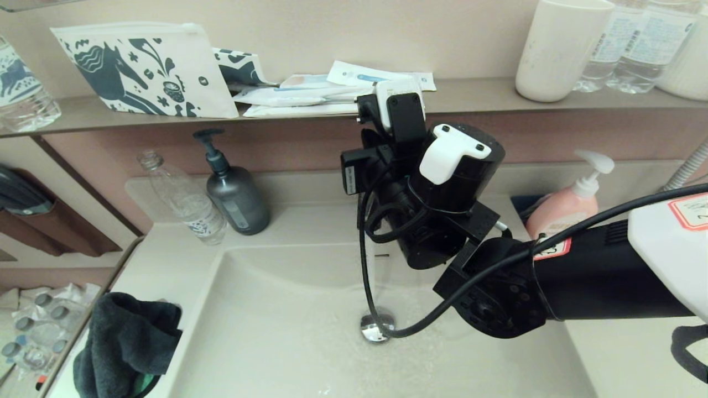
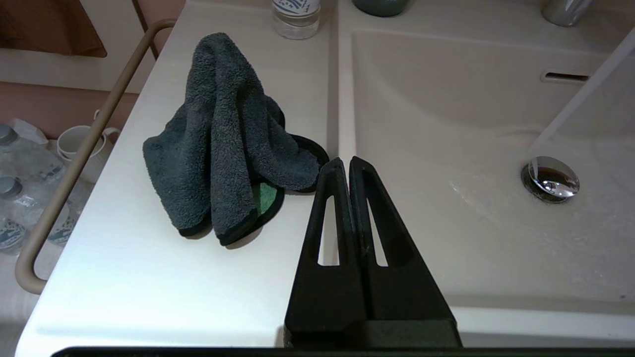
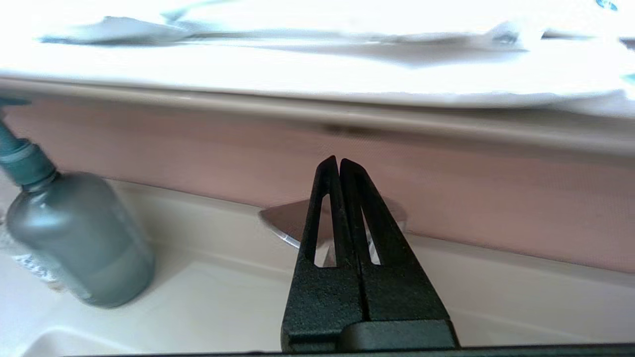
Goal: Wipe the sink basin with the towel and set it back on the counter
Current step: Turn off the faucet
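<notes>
The towel [image 2: 225, 144] lies crumpled on the counter [image 2: 149, 277], just beside the rim of the sink basin [image 2: 446, 148] on the robot's left, with green trim showing at its lower fold. The left gripper [image 2: 346, 161] hangs over that same rim, beside the towel but apart from it, its two fingers pressed together and holding nothing. The right gripper [image 3: 335, 161] is raised above the back of the sink basin, pointing toward the wall below the shelf [image 1: 481, 94]; its fingers likewise meet tip to tip, empty. A grey pump bottle [image 1: 235, 193] stands on the counter behind the sink basin, and the chrome drain plug [image 1: 377, 326] sits in its floor.
</notes>
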Robot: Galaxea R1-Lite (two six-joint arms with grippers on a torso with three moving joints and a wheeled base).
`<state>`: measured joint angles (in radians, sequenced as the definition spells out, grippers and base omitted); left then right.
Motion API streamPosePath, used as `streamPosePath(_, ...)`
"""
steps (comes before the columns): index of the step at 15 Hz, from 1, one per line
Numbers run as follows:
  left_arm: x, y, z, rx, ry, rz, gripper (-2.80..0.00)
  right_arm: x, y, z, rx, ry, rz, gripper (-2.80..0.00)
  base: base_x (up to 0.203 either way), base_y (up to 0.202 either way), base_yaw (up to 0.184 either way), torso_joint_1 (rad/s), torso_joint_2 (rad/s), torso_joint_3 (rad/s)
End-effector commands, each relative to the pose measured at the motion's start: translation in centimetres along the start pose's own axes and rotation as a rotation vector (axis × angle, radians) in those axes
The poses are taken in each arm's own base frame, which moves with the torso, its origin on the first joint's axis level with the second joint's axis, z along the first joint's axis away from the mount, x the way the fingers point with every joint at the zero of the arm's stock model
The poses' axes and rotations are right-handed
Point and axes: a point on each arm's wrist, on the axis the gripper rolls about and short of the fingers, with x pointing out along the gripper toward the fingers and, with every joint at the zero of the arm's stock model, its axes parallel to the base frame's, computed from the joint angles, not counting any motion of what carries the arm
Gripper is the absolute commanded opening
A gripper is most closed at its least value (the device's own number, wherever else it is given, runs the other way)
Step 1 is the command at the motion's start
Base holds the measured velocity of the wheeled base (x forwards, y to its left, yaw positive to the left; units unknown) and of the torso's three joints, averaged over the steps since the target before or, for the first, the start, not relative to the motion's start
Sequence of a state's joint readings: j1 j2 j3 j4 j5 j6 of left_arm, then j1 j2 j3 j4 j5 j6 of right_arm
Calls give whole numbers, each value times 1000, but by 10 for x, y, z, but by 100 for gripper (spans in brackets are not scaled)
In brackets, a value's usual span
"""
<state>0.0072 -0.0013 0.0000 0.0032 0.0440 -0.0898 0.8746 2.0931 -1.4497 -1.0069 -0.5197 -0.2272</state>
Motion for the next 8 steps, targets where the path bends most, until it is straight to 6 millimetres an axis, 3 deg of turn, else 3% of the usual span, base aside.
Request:
streamPosePath(1, 0, 0, 0, -1, 1, 1, -280, 3, -1, -4, -5, 2, -4, -280, 0, 0, 0, 0, 0, 0)
streamPosePath(5, 0, 0, 0, -1, 1, 1, -280, 3, 1, -15, -29, 42, 4, -280, 0, 0, 0, 0, 0, 0)
streamPosePath(8, 0, 0, 0, -1, 1, 1, -280, -3, -2, -11, -55, 89, 19, -280, 0, 0, 0, 0, 0, 0)
